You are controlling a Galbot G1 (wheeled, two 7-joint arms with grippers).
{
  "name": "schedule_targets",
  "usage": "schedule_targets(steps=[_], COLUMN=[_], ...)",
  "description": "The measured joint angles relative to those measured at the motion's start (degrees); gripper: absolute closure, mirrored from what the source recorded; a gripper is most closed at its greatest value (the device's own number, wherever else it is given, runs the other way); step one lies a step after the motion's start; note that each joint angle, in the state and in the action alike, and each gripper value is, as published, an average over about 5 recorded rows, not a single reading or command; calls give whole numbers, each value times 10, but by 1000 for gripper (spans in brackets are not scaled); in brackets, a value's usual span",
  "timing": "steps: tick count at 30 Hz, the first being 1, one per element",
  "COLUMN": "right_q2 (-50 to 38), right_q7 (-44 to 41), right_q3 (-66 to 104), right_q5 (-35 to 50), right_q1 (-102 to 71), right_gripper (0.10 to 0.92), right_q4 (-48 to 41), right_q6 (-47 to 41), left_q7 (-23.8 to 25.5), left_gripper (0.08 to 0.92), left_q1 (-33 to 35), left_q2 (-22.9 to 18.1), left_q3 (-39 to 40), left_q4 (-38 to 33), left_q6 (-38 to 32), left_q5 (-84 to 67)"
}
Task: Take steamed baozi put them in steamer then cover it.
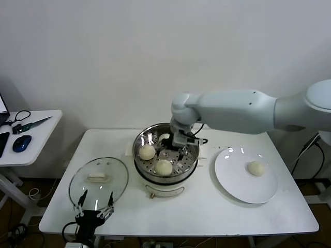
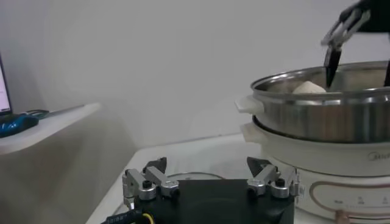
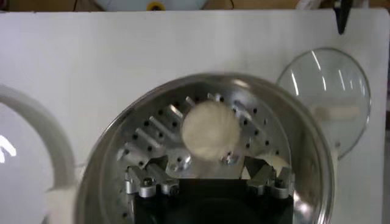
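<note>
We see the right gripper inside the steamer, jaws spread, a baozi lying just beyond them, round, no long axis. The left gripper waits open by the cover.

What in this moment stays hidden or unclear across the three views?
- Head view: the right end effector covers part of the steamer floor; a third baozi there cannot be confirmed.
- Left wrist view: the steamer wall hides its contents except one baozi top; the lid is mostly behind the left end effector.
- Right wrist view: the plate is cut off at the edge.
</note>
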Motion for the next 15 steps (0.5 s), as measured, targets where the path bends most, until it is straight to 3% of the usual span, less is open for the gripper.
schedule_targets(steps=[7,15], right_q2=[-86,-217], right_q7=[-51,-64], right_q3=[-67,-99], right_q5=[105,140], right_q1=[61,48], right_gripper=[203,203], right_q4=[-32,-63], right_q6=[-49,-157], left_q7=[0,4], left_gripper=[177,177], left_q1=[-3,-9], left_q2=[0,-1], left_q3=[1,1], left_q4=[-1,0], left_q6=[0,-1], left_q5=[0,-4])
